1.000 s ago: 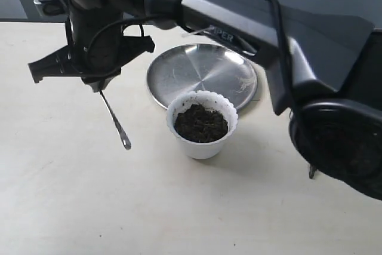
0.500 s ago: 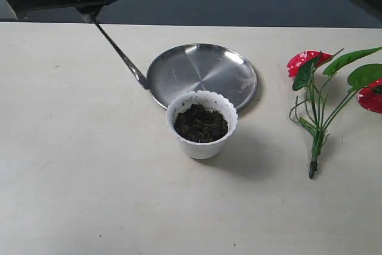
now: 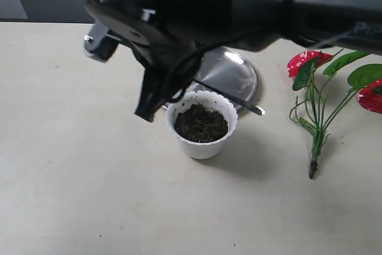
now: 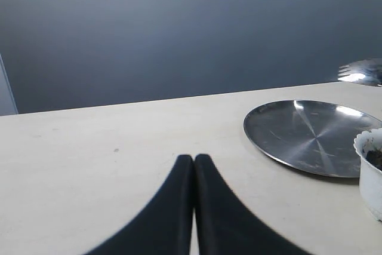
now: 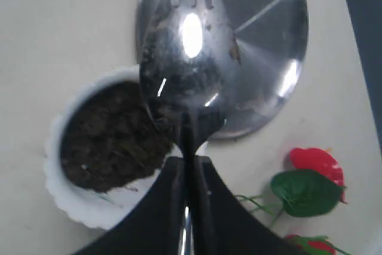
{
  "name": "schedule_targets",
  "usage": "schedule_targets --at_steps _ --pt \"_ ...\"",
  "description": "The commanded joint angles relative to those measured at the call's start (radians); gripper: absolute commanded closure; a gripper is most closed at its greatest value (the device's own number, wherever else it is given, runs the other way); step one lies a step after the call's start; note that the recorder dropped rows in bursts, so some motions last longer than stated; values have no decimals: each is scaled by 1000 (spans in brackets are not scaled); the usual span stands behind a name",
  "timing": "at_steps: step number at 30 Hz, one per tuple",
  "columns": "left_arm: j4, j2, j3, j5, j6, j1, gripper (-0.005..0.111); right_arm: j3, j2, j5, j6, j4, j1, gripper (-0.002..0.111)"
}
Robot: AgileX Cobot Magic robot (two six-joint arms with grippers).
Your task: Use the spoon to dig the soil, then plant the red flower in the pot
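Observation:
The white pot (image 3: 202, 144) stands mid-table, filled with dark soil (image 3: 200, 123). My right arm (image 3: 197, 4) reaches across above it. In the right wrist view my right gripper (image 5: 191, 160) is shut on the handle of the silver spoon (image 5: 188, 58), whose bowl hangs over the pot's (image 5: 65, 195) far rim and the plate. In the exterior view the spoon (image 3: 242, 103) points right, just behind the pot. The red flower (image 3: 319, 100) lies on the table at the right. My left gripper (image 4: 194, 158) is shut and empty, well above the table left of the pot (image 4: 371, 174).
A round steel plate (image 3: 233, 73) sits just behind the pot, partly hidden by the arm, and it also shows in the left wrist view as the steel plate (image 4: 304, 135). A dark wall runs behind the table's far edge.
My right arm has swung from the far left back over the pot. The spoon, which pointed down at the left, now lies over the pot's far rim and points right.

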Motion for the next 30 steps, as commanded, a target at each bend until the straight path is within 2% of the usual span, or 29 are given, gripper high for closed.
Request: schedule_targets --at_steps 1,11,19,30 --pt "4 -5 2 -13 0 -7 106 133 -63 -4 -45 -104 -1 109" --pt "4 -5 2 -13 0 -7 106 281 -102 -4 -233 -51 -1 109" --pt "4 -5 2 -13 0 -7 106 292 -73 -4 -314 -38 -1 109" --pt "4 -5 2 -13 0 -7 106 292 23 -4 -315 -73 -1 109"
